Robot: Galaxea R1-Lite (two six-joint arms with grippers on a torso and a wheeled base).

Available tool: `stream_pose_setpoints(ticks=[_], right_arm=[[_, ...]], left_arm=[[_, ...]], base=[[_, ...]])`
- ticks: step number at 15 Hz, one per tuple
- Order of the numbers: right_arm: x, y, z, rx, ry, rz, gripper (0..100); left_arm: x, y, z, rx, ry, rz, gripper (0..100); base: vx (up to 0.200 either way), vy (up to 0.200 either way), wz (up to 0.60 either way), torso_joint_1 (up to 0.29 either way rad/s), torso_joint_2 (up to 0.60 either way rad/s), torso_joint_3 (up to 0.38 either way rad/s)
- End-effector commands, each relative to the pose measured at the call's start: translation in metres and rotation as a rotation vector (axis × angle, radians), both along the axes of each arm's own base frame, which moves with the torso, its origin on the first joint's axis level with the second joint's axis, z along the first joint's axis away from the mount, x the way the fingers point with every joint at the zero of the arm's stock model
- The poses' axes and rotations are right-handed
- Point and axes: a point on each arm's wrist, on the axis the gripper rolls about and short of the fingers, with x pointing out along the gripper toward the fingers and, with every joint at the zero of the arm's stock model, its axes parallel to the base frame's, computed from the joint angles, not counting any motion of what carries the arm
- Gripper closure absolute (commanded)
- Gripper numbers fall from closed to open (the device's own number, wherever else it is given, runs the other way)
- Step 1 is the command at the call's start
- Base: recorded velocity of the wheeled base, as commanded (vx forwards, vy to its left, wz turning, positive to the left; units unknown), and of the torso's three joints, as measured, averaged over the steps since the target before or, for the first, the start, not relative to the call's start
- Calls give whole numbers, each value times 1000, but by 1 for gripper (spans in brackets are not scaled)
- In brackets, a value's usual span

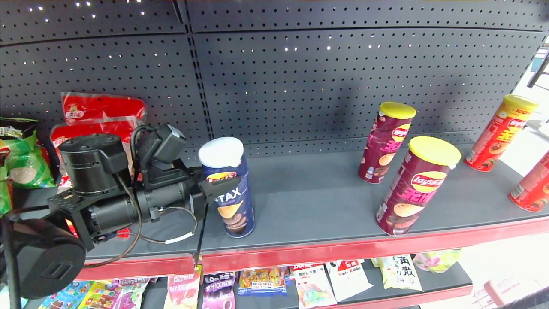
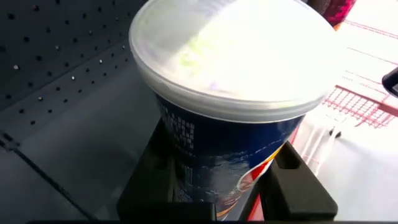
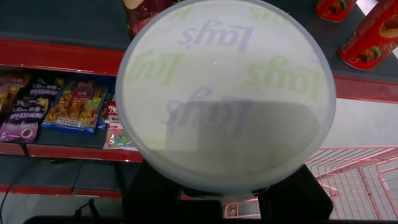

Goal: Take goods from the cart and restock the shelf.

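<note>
Red snack bags [image 1: 101, 111] lean against the back panel behind the left claw [image 1: 224, 189]. That claw is clamped on the upper body of a blue chip can [image 1: 229, 206], held upright with its base seemingly on the shelf [image 1: 313, 206], likely so it stands without tipping. Well to the claw's right stand two purple cans [image 1: 386, 141], leaving a gap to fill. The right claw [image 3: 224, 202] grips a second can [image 3: 224, 93] by its sides above the pink cart [image 3: 367, 177], probably next to be shelved.

Maroon cans [image 1: 411, 189], red snack bags [image 1: 103, 109]
</note>
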Motion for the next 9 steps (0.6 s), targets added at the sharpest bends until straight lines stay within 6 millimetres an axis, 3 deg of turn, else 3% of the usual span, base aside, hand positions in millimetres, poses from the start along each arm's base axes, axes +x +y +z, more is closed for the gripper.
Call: stream_pose_setpoints(ticks=[1,9], right_arm=[[0,0,0,-1,3,0,100],[0,0,0,-1,3,0,100]], left_arm=[[-4,1,-4,6,15,-1,100],[-13,0,-5,3,32,-12,100]], base=[[0,0,0,0,0,0],[0,0,0,0,0,0]])
